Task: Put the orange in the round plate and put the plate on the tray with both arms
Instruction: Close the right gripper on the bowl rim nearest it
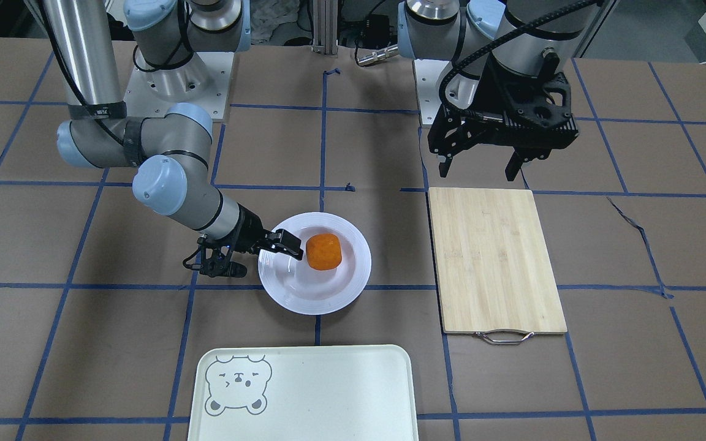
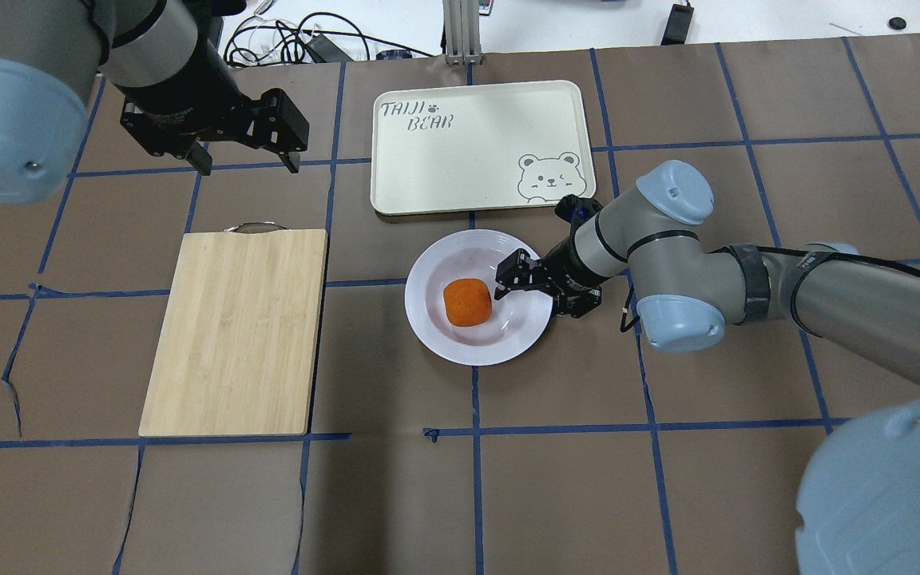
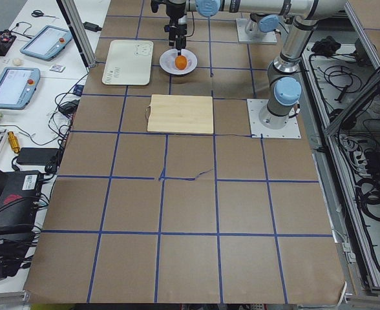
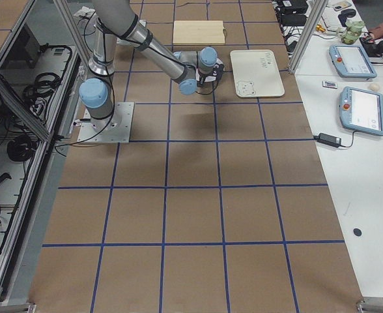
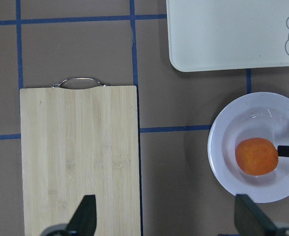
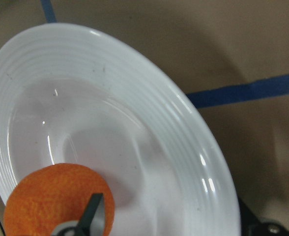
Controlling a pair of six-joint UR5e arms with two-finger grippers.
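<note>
The orange (image 1: 323,251) (image 2: 467,302) lies in the sunken centre of the round white plate (image 1: 304,300) (image 2: 460,247), which stands on the table a little short of the tray (image 1: 328,392) (image 2: 460,152). My right gripper (image 1: 271,260) (image 2: 540,297) is tilted low at the plate's rim and open. One finger reaches over the plate close to the orange, and the other stays outside the rim. In the right wrist view the orange (image 6: 56,196) sits just beyond one fingertip (image 6: 93,211). My left gripper (image 1: 482,168) (image 2: 244,160) hangs open and empty above the table.
A bamboo cutting board (image 1: 494,257) (image 2: 236,327) with a metal handle lies on the table below the left gripper. Both arm bases stand at the table's robot side. Screens and cables crowd the benches past the tray's edge.
</note>
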